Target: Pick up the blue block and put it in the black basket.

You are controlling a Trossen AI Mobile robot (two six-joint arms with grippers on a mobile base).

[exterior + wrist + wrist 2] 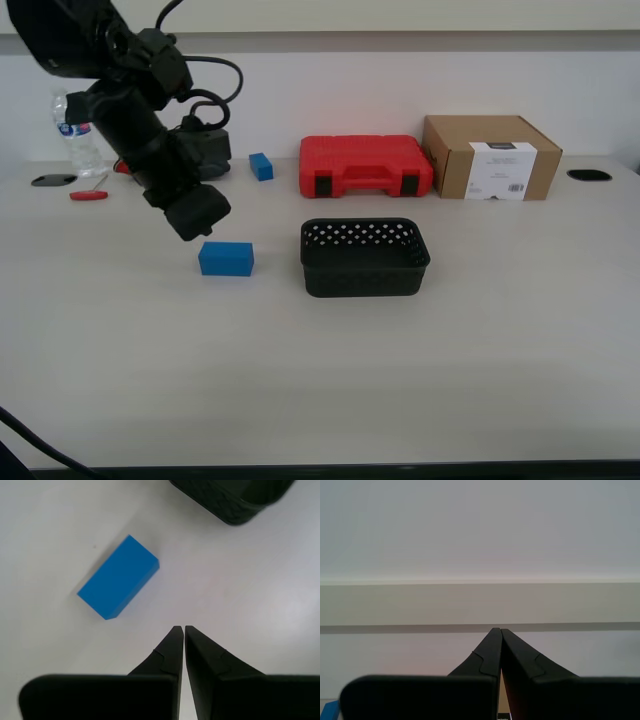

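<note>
Your first gripper (180, 628) hovers with fingers pressed together, holding nothing. The block (226, 258) lies on the table at the basket's (365, 278) 9 o'clock. Spread wide, square to its short sides, then descend.

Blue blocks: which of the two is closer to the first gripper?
The larger blue block, beside the black basket; my first gripper hangs just above it. The smaller blue block sits farther back.
</note>
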